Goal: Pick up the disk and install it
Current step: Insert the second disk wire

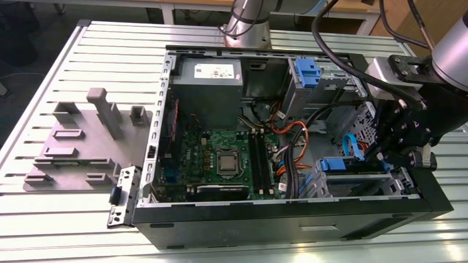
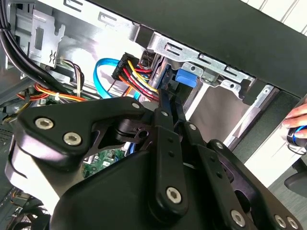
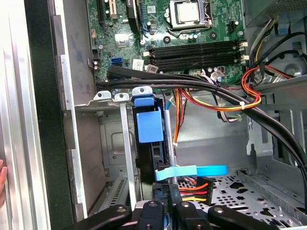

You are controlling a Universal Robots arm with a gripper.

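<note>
One pincer (image 1: 398, 159) reaches into the open computer case (image 1: 292, 219) at the exterior view's right, nearly shut at the one disk (image 3: 149, 143), which stands on edge in the drive bay (image 1: 358, 183) there. One motherboard (image 1: 219, 159) lies left of it.

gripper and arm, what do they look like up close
The gripper is matt black, built of flat linkage bars joined by silver bolt heads. In the exterior view the arm has a silver-grey wrist housing, with black cables looping along it.
</note>
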